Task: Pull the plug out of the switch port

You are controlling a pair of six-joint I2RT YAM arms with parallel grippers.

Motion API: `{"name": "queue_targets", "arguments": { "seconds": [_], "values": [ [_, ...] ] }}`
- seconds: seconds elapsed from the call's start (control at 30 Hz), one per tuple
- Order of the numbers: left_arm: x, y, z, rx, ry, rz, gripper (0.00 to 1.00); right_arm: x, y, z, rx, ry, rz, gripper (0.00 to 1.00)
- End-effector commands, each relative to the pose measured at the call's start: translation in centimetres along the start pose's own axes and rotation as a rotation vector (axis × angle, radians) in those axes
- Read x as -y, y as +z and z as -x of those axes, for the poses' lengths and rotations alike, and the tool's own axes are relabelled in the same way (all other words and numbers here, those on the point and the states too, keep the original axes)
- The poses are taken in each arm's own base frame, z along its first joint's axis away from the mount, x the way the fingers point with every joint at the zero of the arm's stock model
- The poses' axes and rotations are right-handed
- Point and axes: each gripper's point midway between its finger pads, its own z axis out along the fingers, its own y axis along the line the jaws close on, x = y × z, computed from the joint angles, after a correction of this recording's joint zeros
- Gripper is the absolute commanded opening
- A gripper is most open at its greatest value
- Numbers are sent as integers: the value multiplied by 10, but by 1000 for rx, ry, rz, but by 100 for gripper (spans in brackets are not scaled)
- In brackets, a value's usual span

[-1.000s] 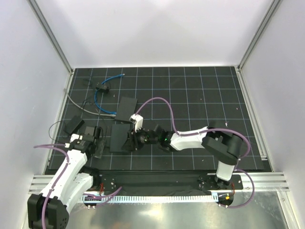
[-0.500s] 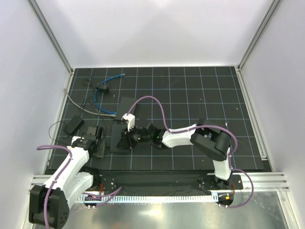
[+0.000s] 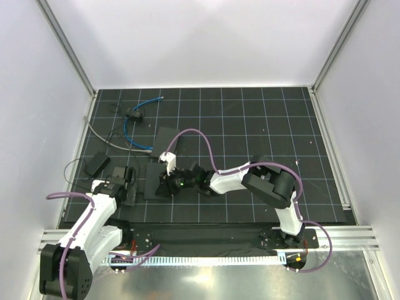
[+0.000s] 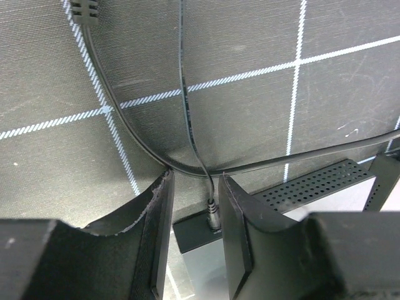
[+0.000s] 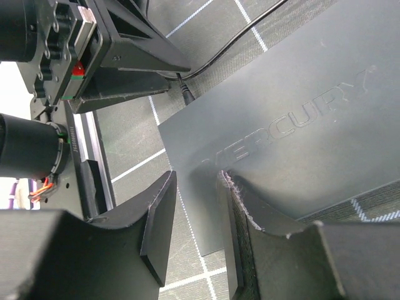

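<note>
Straddling a black wire (image 4: 187,125), left end effector (image 4: 195,187) gapes — right end effector (image 5: 195,187) gapes over slab (image 5: 300,125).

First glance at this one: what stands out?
Both arms crowd onto the black box left of centre. The left gripper straddles the jack of a thin black wire at its edge, and the right gripper sits over its corner beside the MERCURY lettering. The blue cable lies untouched farther back left.

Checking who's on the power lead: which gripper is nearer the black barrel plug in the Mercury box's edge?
Left. The left gripper has the barrel plug between its jaws. The right gripper sits at a side edge of the box, with the plug well beyond its fingertips.
</note>
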Motion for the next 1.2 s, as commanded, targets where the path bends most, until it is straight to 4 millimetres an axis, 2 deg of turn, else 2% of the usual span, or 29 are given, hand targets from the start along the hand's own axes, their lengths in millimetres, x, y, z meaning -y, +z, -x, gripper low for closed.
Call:
{"name": "queue_targets", "arguments": {
  "seconds": [0.0, 0.27, 0.4, 0.57, 0.6, 0.7, 0.77, 0.87, 0.9, 0.97, 1.03, 1.13, 1.17],
  "values": [
    [10, 2, 8, 35, -11, -35, 38, 12, 4, 2, -6, -52, -30, 41],
    [11, 5, 7, 26, -2, -11, 28, 20, 5, -13, -42, -28, -41, 38],
    [11, 5, 8, 24, -14, -11, 16, 26, 5, -19, -49, -11, -62, 34],
    [6, 3, 15, 47, -36, -8, 8, 29, 5, -26, -69, 22, -78, 31],
    [3, 3, 16, 52, -37, 0, 0, 30, 5, -28, -74, 29, -84, 31],
    [0, 2, 19, 61, -57, -11, 0, 36, 6, -34, -87, 45, -108, 30],
    [-4, 3, 20, 66, -75, -11, 0, 41, 7, -36, -95, 56, -134, 25],
    [-9, 3, 24, 86, -94, -13, 0, 52, 10, -44, -119, 84, -189, 14],
    [-10, 3, 25, 91, -100, -17, 0, 56, 11, -46, -134, 94, -213, 6],
    [-9, 3, 26, 95, -108, -25, 0, 63, 13, -58, -167, 118, -233, 1],
    [-7, 3, 26, 93, -107, -32, 0, 62, 13, -63, -182, 135, -228, 1],
    [-5, 3, 24, 85, -96, -31, 0, 49, 13, -51, -141, 119, -162, 2],
    [-4, 4, 23, 79, -91, -30, 0, 48, 13, -47, -142, 107, -166, 7]
  ]
}}
